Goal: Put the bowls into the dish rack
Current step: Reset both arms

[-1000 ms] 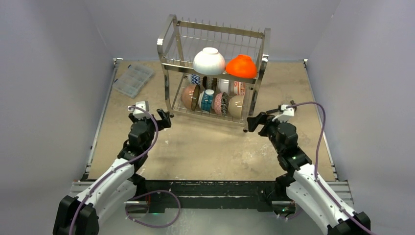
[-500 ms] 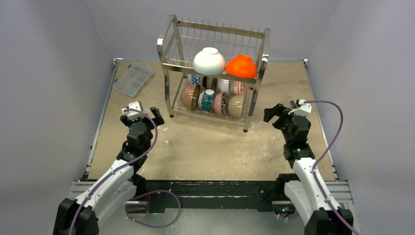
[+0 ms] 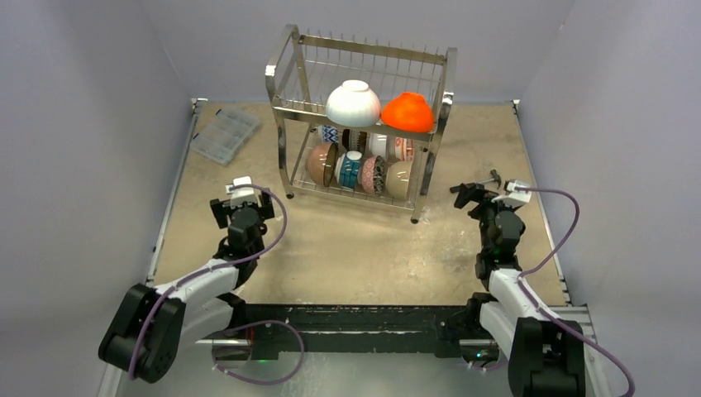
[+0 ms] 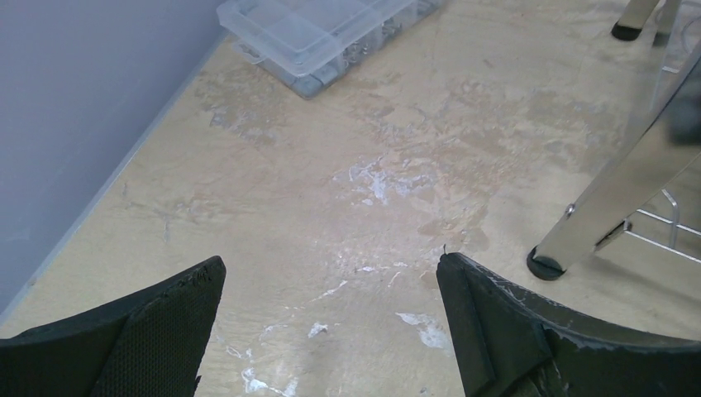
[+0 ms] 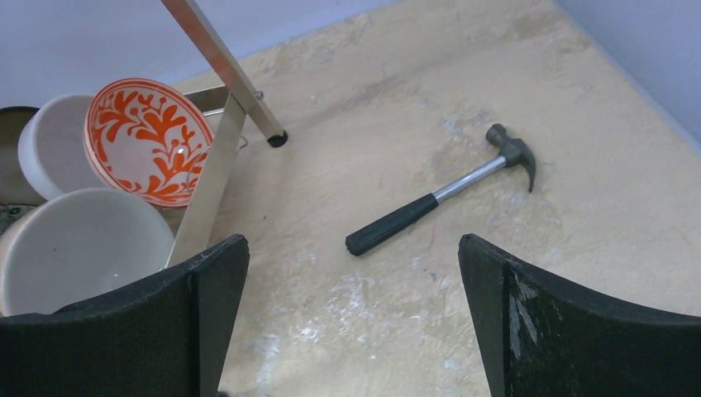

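Steel dish rack (image 3: 447, 87) far-centre | hammer (image 5: 438, 197) seemingly near right edge

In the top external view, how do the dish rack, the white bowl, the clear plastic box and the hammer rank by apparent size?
1. dish rack, by far.
2. clear plastic box and white bowl: about alike, so unranked.
3. hammer, clearly smallest.

lab test cell, grey walls (image 3: 83, 99) around scuffed table (image 3: 355, 248), hammer (image 5: 438, 197) right of dish rack (image 4: 616, 194), clear parts box (image 3: 225, 135) left of it
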Motion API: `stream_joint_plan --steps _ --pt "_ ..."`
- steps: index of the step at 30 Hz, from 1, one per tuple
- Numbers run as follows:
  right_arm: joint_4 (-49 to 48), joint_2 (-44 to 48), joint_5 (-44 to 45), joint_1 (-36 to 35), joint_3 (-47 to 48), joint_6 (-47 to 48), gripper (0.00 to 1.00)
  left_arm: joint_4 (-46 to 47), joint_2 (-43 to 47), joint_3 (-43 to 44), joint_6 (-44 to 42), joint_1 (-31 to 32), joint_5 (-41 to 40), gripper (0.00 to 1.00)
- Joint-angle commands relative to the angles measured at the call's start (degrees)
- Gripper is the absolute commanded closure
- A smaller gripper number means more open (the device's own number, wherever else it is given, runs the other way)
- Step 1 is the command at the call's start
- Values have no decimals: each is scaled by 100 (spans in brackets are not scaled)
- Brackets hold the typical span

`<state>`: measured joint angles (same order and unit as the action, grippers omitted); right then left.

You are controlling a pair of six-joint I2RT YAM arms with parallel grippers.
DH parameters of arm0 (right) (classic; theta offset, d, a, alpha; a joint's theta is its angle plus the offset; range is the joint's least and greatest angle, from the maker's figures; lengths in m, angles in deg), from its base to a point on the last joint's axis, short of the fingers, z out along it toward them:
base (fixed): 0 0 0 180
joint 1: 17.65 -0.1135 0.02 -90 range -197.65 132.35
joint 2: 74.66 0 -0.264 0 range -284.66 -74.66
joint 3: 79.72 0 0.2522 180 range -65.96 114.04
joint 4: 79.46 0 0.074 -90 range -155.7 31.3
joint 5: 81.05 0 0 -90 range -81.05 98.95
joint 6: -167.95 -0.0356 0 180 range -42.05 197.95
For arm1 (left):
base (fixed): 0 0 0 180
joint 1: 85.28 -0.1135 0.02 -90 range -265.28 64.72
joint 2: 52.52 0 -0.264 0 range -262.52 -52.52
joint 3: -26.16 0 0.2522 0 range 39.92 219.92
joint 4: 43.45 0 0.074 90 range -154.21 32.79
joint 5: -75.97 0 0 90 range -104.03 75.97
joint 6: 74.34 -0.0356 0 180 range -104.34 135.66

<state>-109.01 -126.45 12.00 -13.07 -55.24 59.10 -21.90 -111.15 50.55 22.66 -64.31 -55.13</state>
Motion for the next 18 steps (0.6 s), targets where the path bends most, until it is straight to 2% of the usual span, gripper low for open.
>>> stream_joint_plan --steps 1,6,9,14,18 --pt "-2293 -162 440 17 -524 611 1 1143 -582 28 -497 -191 226 1" --pt "-3123 -759 444 17 -777 718 1 1893 -1338 -53 -538 -500 825 1" --pt "-3248 -976 420 16 -693 807 1 2494 -1651 -97 -670 -582 1253 1" --pt "-4248 -1448 148 17 -803 1011 1 4023 -2377 -289 -1297 -651 1444 1" --pt "-4733 -1905 -5 16 -744 1091 1 4433 -3032 -185 -1063 -884 1764 1"
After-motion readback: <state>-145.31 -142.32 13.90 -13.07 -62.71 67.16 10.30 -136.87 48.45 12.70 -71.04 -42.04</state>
